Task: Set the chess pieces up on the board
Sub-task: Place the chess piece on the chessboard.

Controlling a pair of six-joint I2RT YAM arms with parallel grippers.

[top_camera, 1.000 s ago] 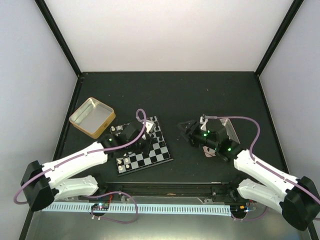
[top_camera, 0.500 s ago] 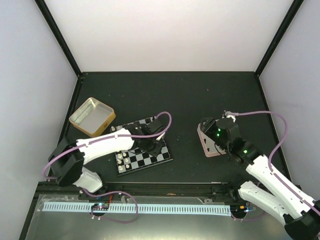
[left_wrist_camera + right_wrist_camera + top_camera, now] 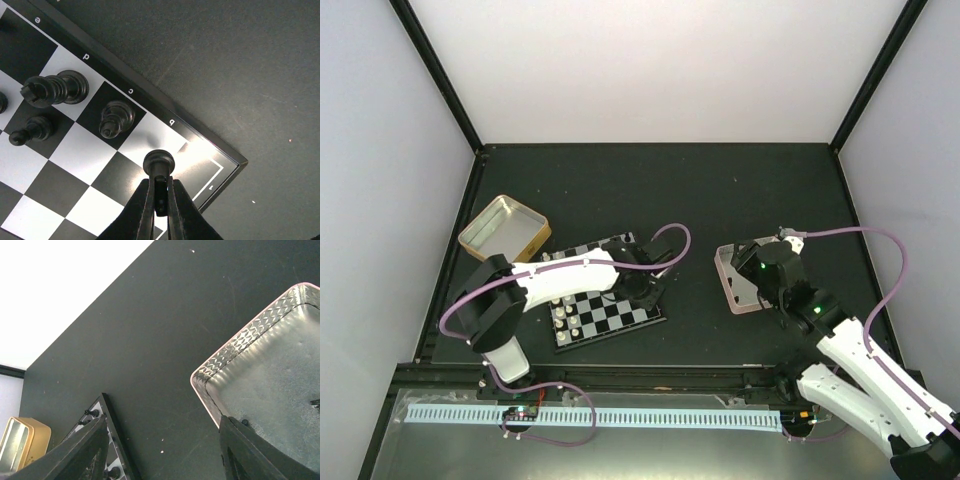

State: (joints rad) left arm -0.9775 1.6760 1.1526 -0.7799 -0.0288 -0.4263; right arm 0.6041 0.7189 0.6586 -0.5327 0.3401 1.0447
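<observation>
The board (image 3: pixel 582 318) lies left of centre, with my left arm stretched across it. Above its right corner my left gripper (image 3: pixel 160 183) is shut on a black chess piece (image 3: pixel 159 161), base pointing away, just over the edge squares. Three other black pieces (image 3: pixel 54 90) stand close by on the board (image 3: pixel 60 165). Cream pieces (image 3: pixel 570 322) stand along the left rim. My right gripper (image 3: pixel 162 421) is open and empty, hovering above the table between the board's edge (image 3: pixel 106 412) and the pink-rimmed tin (image 3: pixel 235 347).
The pink-rimmed tin (image 3: pixel 730 285) sits right of the board under my right wrist, a small dark piece (image 3: pixel 243 422) inside by the right finger. A gold tin (image 3: pixel 504 233) stands at the back left. Black posts and white walls frame the table.
My left arm has swung right across the board to its right corner, shut on the black piece. My right arm has drawn back and turned over the pink-rimmed tin.
</observation>
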